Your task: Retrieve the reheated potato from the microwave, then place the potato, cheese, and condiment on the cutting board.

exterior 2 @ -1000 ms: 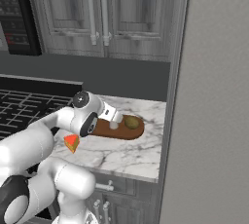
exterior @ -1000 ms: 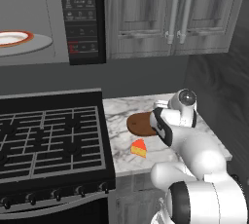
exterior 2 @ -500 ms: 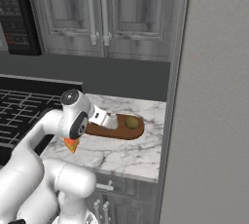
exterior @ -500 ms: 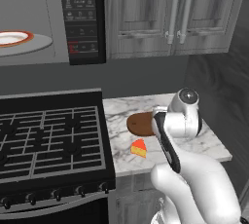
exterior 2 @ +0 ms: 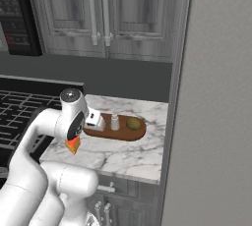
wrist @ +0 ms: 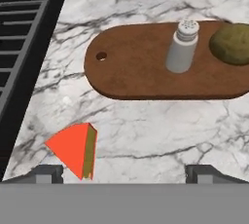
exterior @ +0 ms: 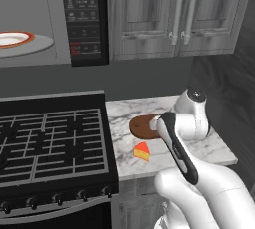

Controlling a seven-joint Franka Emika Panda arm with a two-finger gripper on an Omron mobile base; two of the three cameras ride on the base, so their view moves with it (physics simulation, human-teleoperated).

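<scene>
- The claw (wrist: 121, 173) hangs over the marble counter (wrist: 160, 130), jaws wide apart and empty.
- The cheese (wrist: 74, 148) lies on the counter just beside its left fingertip, off the cutting board (wrist: 141, 67).
- Beyond the claw, the condiment (wrist: 182, 46) stands upright on the board, the potato (wrist: 233, 43) beside it.
- The gas stove (exterior: 50, 143) lies left of it; the open microwave (exterior: 60, 19) above holds a plate (exterior: 15, 39).

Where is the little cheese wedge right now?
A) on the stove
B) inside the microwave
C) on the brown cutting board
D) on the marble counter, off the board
D: the cheese wedge lies on the marble counter, apart from the cutting board, which holds the shaker and potato.
</scene>
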